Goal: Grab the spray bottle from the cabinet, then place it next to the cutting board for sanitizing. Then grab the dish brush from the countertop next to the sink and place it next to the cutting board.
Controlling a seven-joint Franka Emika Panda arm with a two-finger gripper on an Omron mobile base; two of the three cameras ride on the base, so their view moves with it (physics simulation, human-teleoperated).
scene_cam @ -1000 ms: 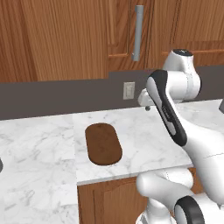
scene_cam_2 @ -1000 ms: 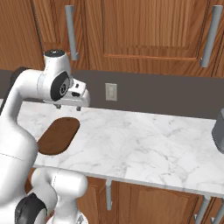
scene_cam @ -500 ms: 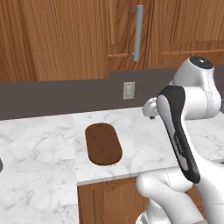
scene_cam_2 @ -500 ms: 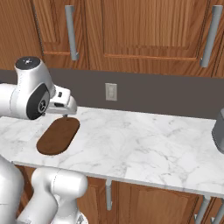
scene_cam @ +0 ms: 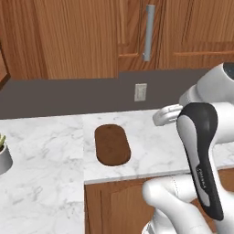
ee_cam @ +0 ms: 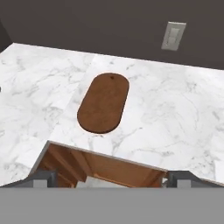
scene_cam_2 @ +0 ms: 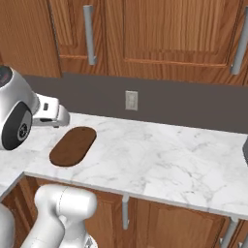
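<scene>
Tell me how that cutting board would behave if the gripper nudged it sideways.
The cutting board is a flat oval slab lying flush on the countertop, so it would probably slide rather than tip or roll. It looks like solid wood, so likely stiff. The smooth marble may let it skid easily and spin if pushed off-centre.

white marble countertop (scene_cam: 151, 151), dark oval cutting board (scene_cam: 112, 144) flat on it, plant pot (scene_cam: 3, 157) at left
</scene>
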